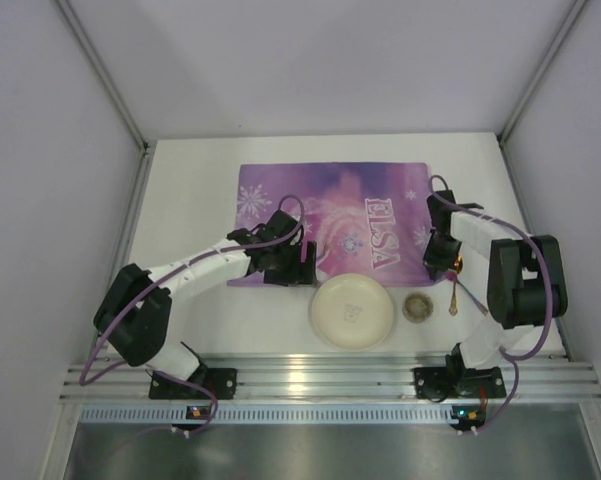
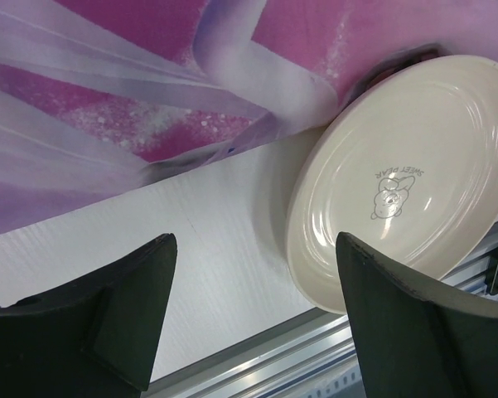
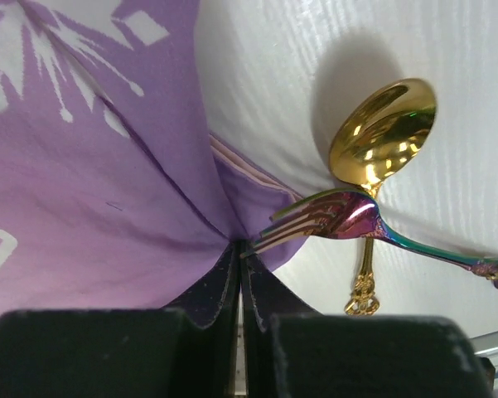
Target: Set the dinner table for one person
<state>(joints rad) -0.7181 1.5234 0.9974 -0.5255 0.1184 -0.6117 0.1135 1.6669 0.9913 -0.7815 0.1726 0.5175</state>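
The white dinner table (image 1: 195, 190) carries a purple snowflake "ELSA" placemat (image 1: 335, 220). My right gripper (image 1: 441, 264) is shut on the mat's near right corner. In the right wrist view the pinched mat (image 3: 91, 166) creases up into the closed gripper (image 3: 239, 249). A gold spoon (image 3: 383, 131) and an iridescent fork (image 3: 352, 217) lie just right of it, the fork's tines touching the mat's edge. My left gripper (image 1: 292, 262) is open and empty over the mat's near edge. In its wrist view the gripper (image 2: 255, 286) hovers above bare table, left of a cream plate (image 2: 406, 174).
The cream plate (image 1: 352, 311) sits near the table's front edge. A small round cup (image 1: 417, 307) stands to its right, with the spoon and fork (image 1: 452, 292) beyond it. The metal rail (image 1: 320, 375) runs along the front. Grey walls close in the sides and back.
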